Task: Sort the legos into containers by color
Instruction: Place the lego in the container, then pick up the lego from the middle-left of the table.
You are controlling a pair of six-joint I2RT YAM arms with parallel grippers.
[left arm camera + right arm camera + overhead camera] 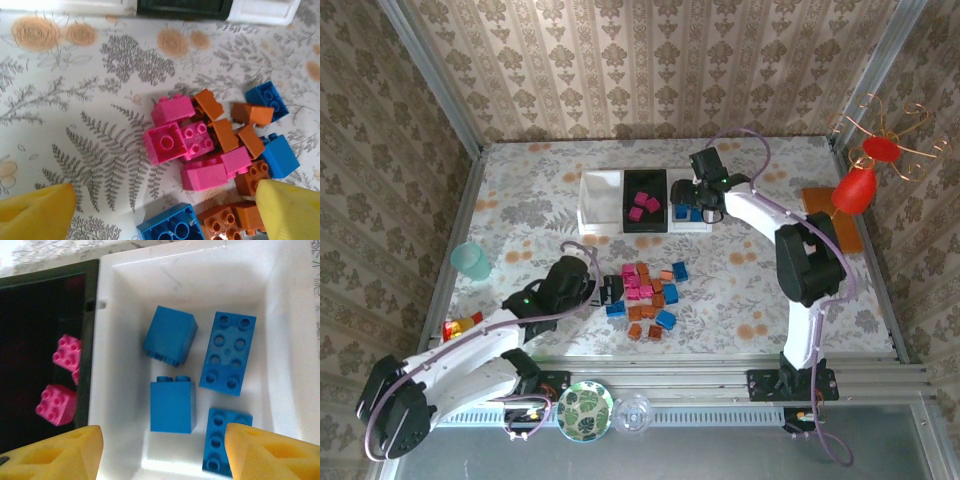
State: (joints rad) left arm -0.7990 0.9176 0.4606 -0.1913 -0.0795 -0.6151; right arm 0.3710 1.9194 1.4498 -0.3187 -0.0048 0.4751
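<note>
Right wrist view: the right hand (pixel 160 455) hangs open and empty over the right white bin (pixel 120 300), which holds four blue bricks (pixel 172 405). The black bin (pixel 30 315) at its 9 o'clock holds pink bricks (pixel 56 405). Left wrist view: the left hand (pixel 162 212) is open above the loose pile of legos (pixel 210 150) on the worktop (pixel 75 125), with the row of bins (pixel 185 7) at 12 o'clock.

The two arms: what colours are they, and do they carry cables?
Both are white with black joints and black wrist heads. The left arm and the right arm each carry a thin lilac cable looping along the links. The jaws have yellow pads.
</note>
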